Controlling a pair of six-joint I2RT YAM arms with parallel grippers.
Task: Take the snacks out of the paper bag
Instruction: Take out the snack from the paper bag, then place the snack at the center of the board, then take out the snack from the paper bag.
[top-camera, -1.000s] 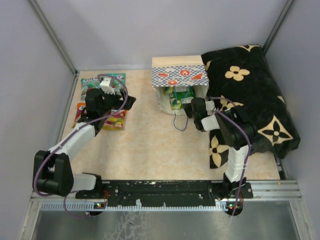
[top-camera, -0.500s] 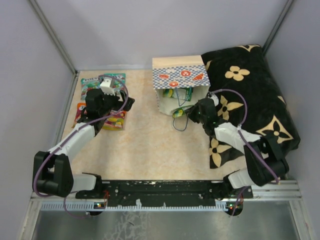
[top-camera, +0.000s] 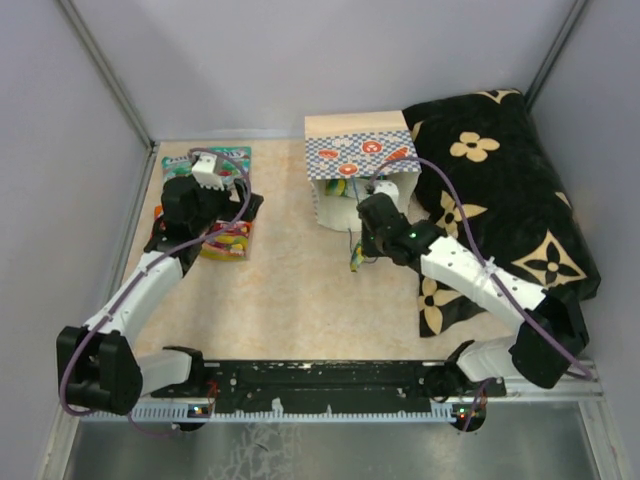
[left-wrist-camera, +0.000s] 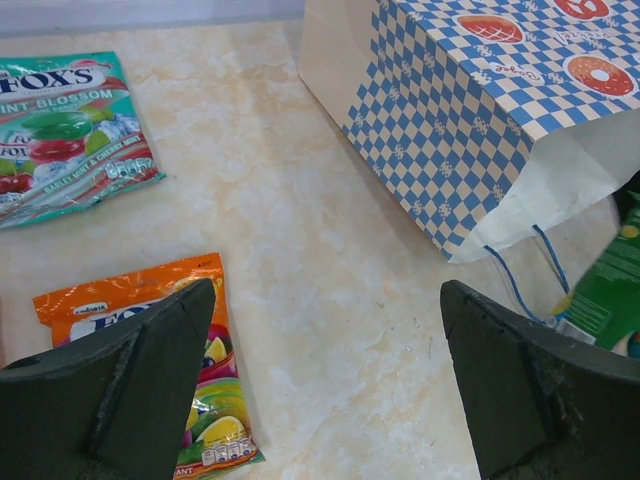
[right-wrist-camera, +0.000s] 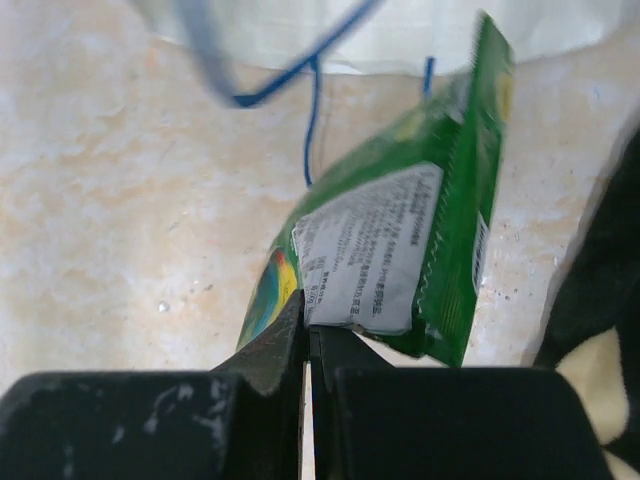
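The paper bag (top-camera: 358, 152) lies on its side at the back middle, its mouth facing the arms; it also shows in the left wrist view (left-wrist-camera: 470, 100). My right gripper (top-camera: 365, 243) is shut on a green snack packet (top-camera: 356, 262), held just outside the bag's mouth; the right wrist view shows the jaws (right-wrist-camera: 310, 335) pinching the packet's (right-wrist-camera: 400, 240) edge. My left gripper (left-wrist-camera: 335, 390) is open and empty above the table, beside an orange packet (left-wrist-camera: 140, 320). A teal packet (left-wrist-camera: 60, 120) lies further back. These packets lie at the left (top-camera: 215, 160) (top-camera: 228, 240).
A black flower-patterned cloth (top-camera: 500, 190) fills the right side, right next to the bag. The bag's blue cord handles (right-wrist-camera: 270, 85) hang by the green packet. Grey walls enclose the table on three sides. Another packet (top-camera: 160, 215) lies under the left arm.
My right gripper has moved from the bag's mouth toward the near side, drawing the green packet out. The left arm has shifted slightly.
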